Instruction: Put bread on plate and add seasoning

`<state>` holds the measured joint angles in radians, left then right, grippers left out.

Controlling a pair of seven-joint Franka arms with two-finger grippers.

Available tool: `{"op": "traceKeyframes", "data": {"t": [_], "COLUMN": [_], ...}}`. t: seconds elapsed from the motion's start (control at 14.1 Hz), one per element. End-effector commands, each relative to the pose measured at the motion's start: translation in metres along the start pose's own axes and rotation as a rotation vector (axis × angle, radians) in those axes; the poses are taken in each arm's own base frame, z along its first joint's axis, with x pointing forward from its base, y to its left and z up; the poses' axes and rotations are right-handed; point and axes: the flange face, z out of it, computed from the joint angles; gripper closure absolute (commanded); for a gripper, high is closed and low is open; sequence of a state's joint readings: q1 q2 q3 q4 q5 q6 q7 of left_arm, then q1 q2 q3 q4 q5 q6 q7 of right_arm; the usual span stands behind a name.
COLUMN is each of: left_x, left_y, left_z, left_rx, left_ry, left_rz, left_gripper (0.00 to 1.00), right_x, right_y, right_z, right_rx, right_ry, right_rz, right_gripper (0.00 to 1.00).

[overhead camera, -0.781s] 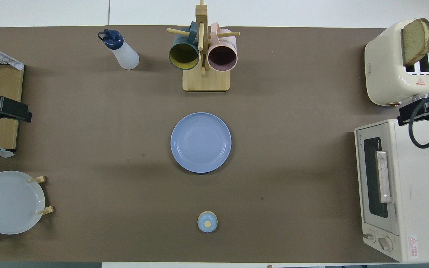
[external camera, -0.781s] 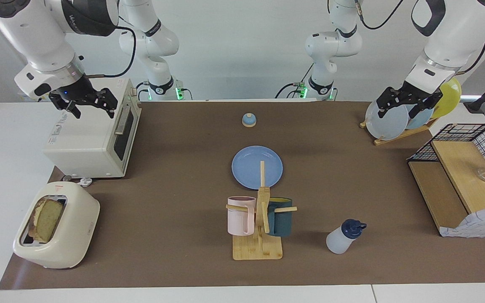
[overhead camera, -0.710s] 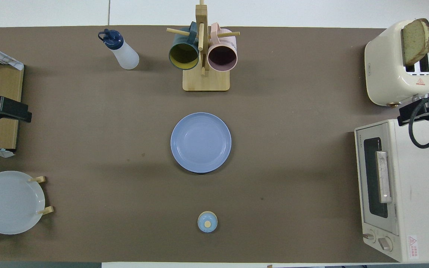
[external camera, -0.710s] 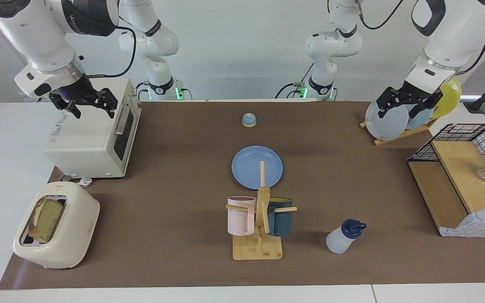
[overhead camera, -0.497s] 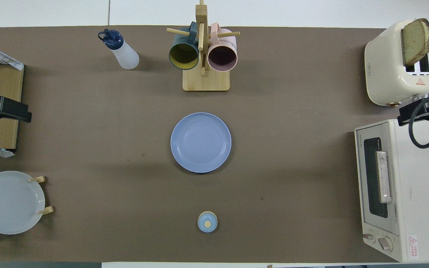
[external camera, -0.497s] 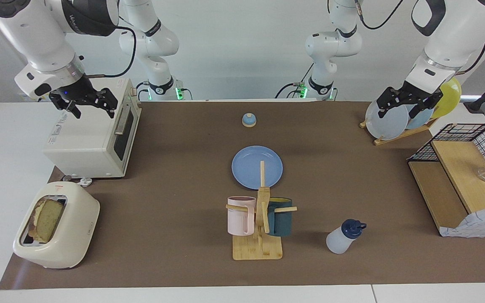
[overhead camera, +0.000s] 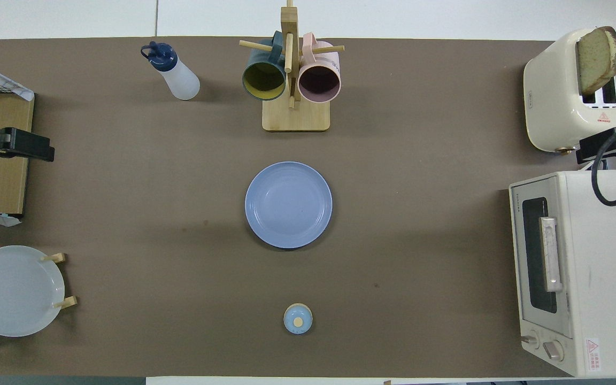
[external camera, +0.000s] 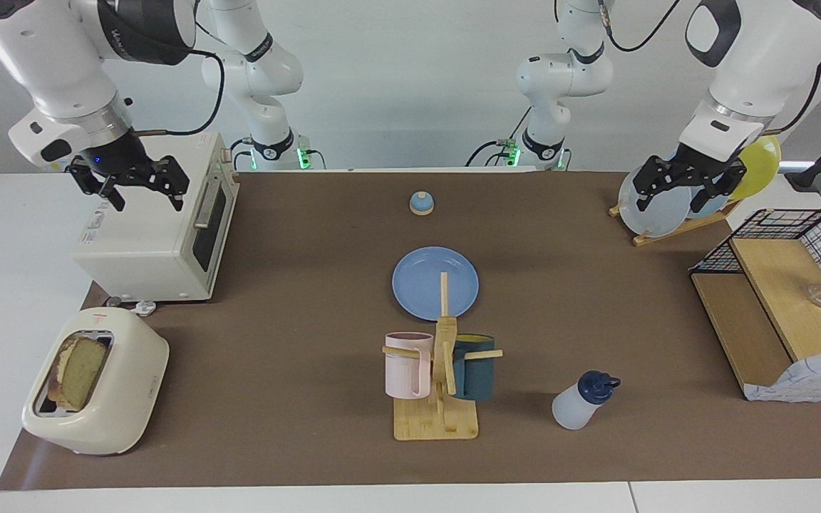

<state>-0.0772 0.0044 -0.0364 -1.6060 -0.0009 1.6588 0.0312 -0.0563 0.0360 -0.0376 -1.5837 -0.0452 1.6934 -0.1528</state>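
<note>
One slice of tan bread (external camera: 80,370) (overhead camera: 598,55) stands up out of the cream toaster (external camera: 125,399) at the right arm's end of the table. The round blue plate (external camera: 435,283) (overhead camera: 289,205) lies bare at the middle of the brown mat. The seasoning bottle (external camera: 581,401) (overhead camera: 175,72), whitish with a navy cap, stands farther from the robots than the plate, beside the mug rack. My right gripper (external camera: 145,199) (overhead camera: 607,147) hangs open and unloaded over the toaster oven's top. My left gripper (external camera: 675,194) (overhead camera: 19,145) hangs open and unloaded above the wire shelf.
A white toaster oven (external camera: 154,235) sits between the toaster and the right arm's base. A wooden mug rack (external camera: 439,385) with two mugs stands just past the plate. A small bell (external camera: 421,203) lies near the robots. A plate rack (external camera: 656,206) and a wire shelf (external camera: 781,285) fill the left arm's end.
Both grippers have drifted a little forward over the table, the right one toward the toaster. Both stay open. Nothing on the table has moved.
</note>
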Motion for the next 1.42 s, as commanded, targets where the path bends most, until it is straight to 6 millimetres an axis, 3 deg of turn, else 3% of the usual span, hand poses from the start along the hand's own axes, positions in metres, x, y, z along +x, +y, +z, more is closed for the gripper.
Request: {"op": "traceKeyframes", "data": {"t": [0.0, 0.28, 0.5, 0.64, 1.14, 1.28, 1.35], "left_x": [-0.009, -0.023, -0.018, -0.022, -0.017, -0.014, -0.012], "left_y": [0.012, 0.034, 0.075, 0.088, 0.108, 0.119, 0.119], "left_z": [0.006, 0.058, 0.081, 0.107, 0.194, 0.223, 0.232], "left_rx": [0.008, -0.064, -0.098, -0.11, -0.129, -0.139, -0.142], "left_ry": [0.033, 0.206, 0.297, 0.356, 0.547, 0.587, 0.607], "left_rz": [-0.054, -0.069, -0.11, -0.104, -0.054, -0.037, -0.038], "left_gripper": [0.0, 0.0, 0.0, 0.0, 0.0, 0.0, 0.0], "right_x": [0.011, 0.031, 0.057, 0.066, 0.085, 0.087, 0.088], "right_y": [0.022, 0.028, 0.048, 0.056, 0.079, 0.08, 0.081], "right_z": [0.001, 0.013, 0.054, 0.073, 0.126, 0.129, 0.129], "right_rx": [-0.028, -0.066, -0.094, -0.101, -0.126, -0.137, -0.139], "right_ry": [0.166, 0.316, 0.373, 0.387, 0.425, 0.436, 0.442], "right_rz": [-0.087, -0.085, -0.064, -0.051, -0.032, -0.037, -0.039], "right_gripper": [0.0, 0.01, 0.01, 0.01, 0.03, 0.16, 0.17]}}
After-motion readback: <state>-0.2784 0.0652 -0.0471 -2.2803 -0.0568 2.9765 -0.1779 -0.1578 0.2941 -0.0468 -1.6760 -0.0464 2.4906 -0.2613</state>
